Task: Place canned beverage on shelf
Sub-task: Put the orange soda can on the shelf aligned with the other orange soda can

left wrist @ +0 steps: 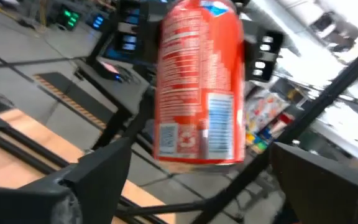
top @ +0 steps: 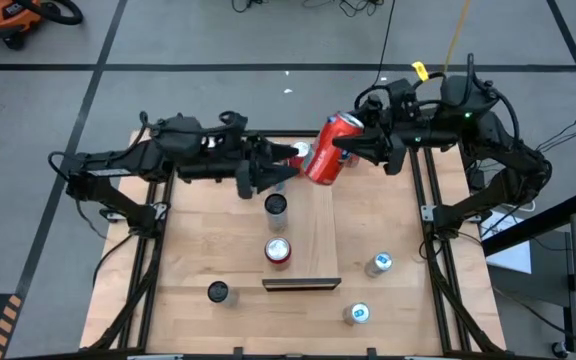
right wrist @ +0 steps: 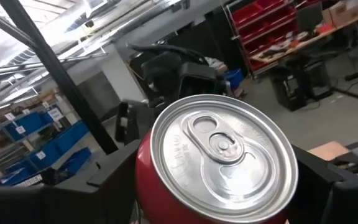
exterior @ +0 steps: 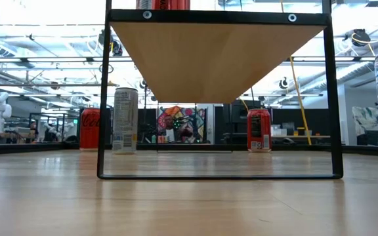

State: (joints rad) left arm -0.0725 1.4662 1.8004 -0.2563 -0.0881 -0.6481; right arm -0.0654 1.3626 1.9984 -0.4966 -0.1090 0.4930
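Observation:
A red can [top: 330, 150] hangs tilted above the far end of the shelf [top: 316, 230], a long pale board with a dark strip [top: 301, 285] at its near end. My right gripper [top: 356, 146] comes in from the table's right and is shut on the can. My left gripper [top: 290, 165] comes from the left and is open. Its fingers [left wrist: 101, 171] stand just short of the can's lower end [left wrist: 197, 158]. Three other cans [top: 277, 206] [top: 278, 250] stand upright on the shelf. My right gripper pinches the red can's side wall [right wrist: 146, 180] between its two fingers [right wrist: 107, 180], one on each side. The fingers come about level from the table's right and lie across the can. The can is lifted clear and tilted, its silver top [right wrist: 222, 158] toward the right wrist.
Loose cans stand on the tabletop: one near left [top: 218, 292] and two near right [top: 380, 263] [top: 358, 314]. In the low view the shelf's black frame [exterior: 104, 98] holds the board's underside [exterior: 215, 59] high above the table. More cans [exterior: 125, 120] [exterior: 259, 130] show beyond it.

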